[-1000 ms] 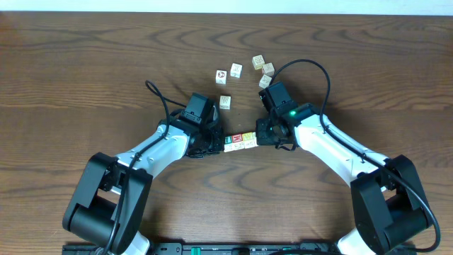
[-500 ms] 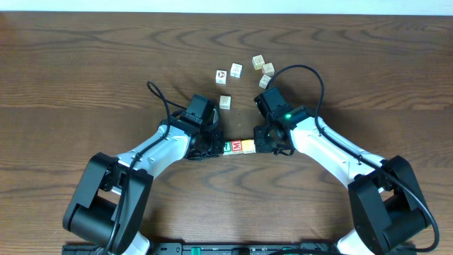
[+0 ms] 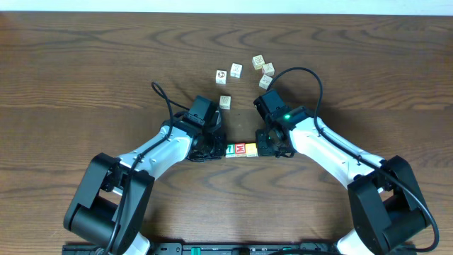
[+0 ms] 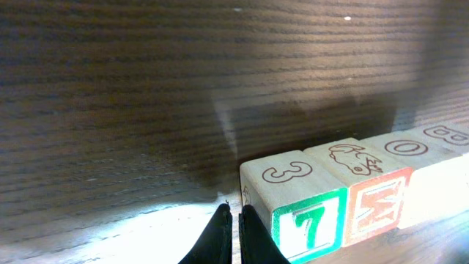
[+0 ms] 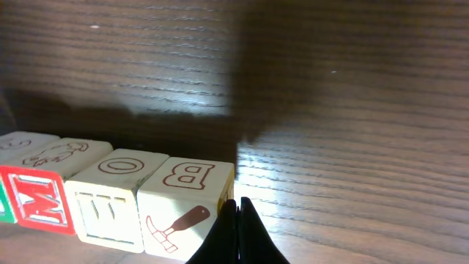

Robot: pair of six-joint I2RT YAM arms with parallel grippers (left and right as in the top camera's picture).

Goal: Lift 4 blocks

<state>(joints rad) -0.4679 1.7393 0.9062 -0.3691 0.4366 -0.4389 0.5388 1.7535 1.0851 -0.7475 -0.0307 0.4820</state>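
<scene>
Four blocks stand in one tight row between my grippers. From the left they are a green block with a 7, a red block with a white letter, and a yellow-orange block. The white block with a dark hammer mark is last, mostly hidden overhead. My left gripper is shut, its tips against the green end. My right gripper is shut against the hammer block's end. Whether the row is off the table I cannot tell.
Several loose cream cubes lie behind the arms, among them one just past the left wrist, one further back and one near the right arm's cable.
The row, slanted and looser a second ago, now sits level and pressed tight. Both grippers have shifted slightly toward the near edge, the right one a little more.
</scene>
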